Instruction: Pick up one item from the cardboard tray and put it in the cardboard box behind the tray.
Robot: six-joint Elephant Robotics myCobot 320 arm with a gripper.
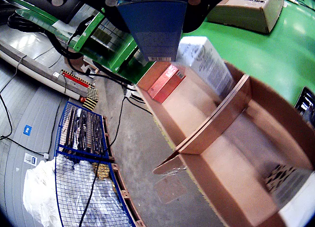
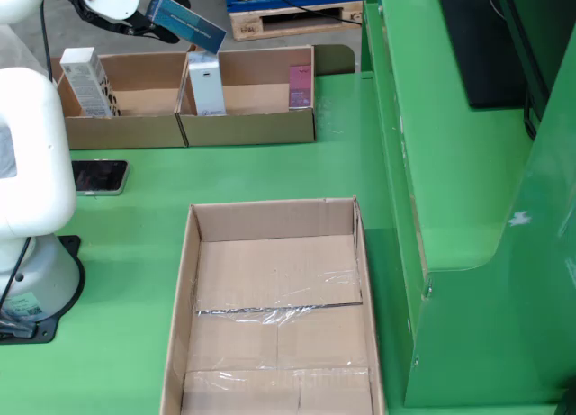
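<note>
Above tray (image 2: pixel 189 127), seemingly gripper-held (image 2: pixel 144 14) blue box (image 2: pixel 187 23)

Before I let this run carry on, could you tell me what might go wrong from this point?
1. The gripper carries the blue box tilted, high above the tray; how firmly it is held cannot be seen, so it could slip.
2. It hangs near the tray's back edge, so a drop might land on the floor.
3. The phone lies between the tray and the large cardboard box, possibly under the path.

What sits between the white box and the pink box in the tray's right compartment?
Nothing: in the still view, bare cardboard floor separates the white box from the pink box.
</note>
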